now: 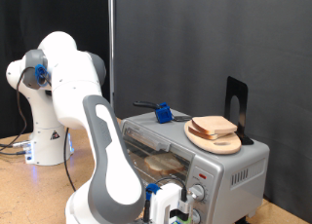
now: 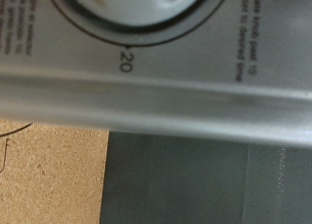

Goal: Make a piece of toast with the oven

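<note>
The silver toaster oven (image 1: 222, 166) stands on the wooden table at the exterior view's lower right. One slice of bread (image 1: 166, 165) shows inside it on the rack. Two more, similar slices lie on a round light-wood plate (image 1: 202, 138) on the oven's top. My gripper (image 1: 173, 205) is low at the oven's front, right against its two knobs (image 1: 198, 184). The wrist view's upper part is filled by the oven's panel (image 2: 156, 93), with a round grey knob (image 2: 127, 0) and a "20" dial mark very close. My fingers do not show in that view.
A blue-and-black tool (image 1: 162, 113) lies on the oven's top, to the left of the plate. A black stand (image 1: 237, 102) rises at the oven's far corner. The arm's white base (image 1: 47, 136) stands on the table (image 1: 29, 190) at the left. A dark curtain hangs behind.
</note>
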Controlling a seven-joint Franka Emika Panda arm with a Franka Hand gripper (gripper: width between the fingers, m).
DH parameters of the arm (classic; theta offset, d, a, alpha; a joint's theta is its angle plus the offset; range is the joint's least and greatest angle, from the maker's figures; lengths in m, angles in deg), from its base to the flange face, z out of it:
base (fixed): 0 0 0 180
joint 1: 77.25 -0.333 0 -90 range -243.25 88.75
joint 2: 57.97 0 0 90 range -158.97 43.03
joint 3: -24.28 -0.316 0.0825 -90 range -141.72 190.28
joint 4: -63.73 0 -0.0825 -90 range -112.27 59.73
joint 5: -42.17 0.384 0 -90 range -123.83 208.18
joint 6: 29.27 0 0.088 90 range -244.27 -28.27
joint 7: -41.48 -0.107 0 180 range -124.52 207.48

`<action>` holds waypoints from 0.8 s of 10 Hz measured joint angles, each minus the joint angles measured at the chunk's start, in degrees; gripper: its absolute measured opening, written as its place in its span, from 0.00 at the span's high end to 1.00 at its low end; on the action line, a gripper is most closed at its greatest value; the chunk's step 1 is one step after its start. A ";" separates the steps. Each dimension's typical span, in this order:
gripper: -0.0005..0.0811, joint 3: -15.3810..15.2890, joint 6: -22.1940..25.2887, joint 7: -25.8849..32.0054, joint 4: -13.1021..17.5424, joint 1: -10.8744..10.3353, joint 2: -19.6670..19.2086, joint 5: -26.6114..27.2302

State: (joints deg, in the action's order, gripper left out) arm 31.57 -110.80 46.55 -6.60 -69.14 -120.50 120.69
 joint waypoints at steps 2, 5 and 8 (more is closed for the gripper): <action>0.35 0.00 0.12 0.00 -0.38 -0.16 0.05 -0.07; 0.75 0.00 0.31 0.00 -1.60 -0.34 0.90 -0.08; 0.89 0.00 0.03 0.44 -2.52 -0.45 1.75 -0.08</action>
State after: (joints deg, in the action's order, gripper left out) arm 31.57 -110.77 46.99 -9.13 -69.59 -118.75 120.61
